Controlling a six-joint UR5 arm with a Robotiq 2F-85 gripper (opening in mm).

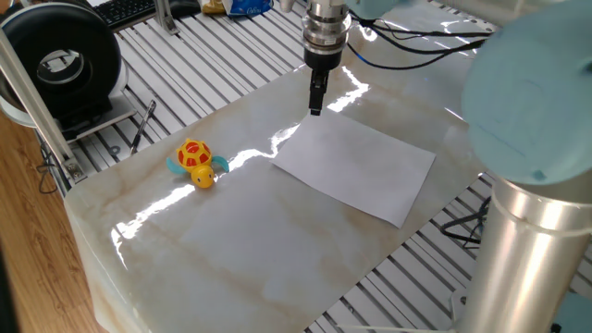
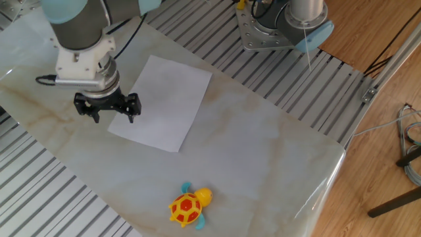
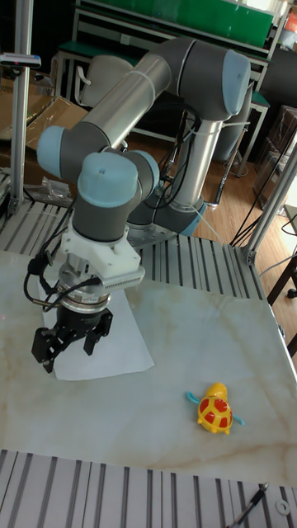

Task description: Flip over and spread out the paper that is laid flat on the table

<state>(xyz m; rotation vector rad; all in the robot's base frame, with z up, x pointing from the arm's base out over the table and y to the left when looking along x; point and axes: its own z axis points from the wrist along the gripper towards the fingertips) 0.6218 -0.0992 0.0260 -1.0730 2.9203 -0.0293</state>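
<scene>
The white paper (image 1: 356,166) lies flat on the marble table (image 1: 231,245). It also shows in the other fixed view, paper (image 2: 168,95) on table (image 2: 263,145). In the tall view the arm covers part of the paper (image 3: 120,351). My gripper (image 2: 113,118) is open with nothing between its fingers. It points straight down over the paper's edge, close to one corner. From one fixed view the gripper (image 1: 315,106) is seen edge-on at the paper's far corner. The gripper (image 3: 70,353) hangs low; it does not touch the sheet.
A yellow and red toy turtle (image 1: 196,162) (image 2: 187,206) (image 3: 216,410) sits on the table apart from the paper. A black round device (image 1: 65,60) and a thin tool (image 1: 143,125) rest on the ribbed rails. The robot's base (image 2: 276,26) stands behind the table.
</scene>
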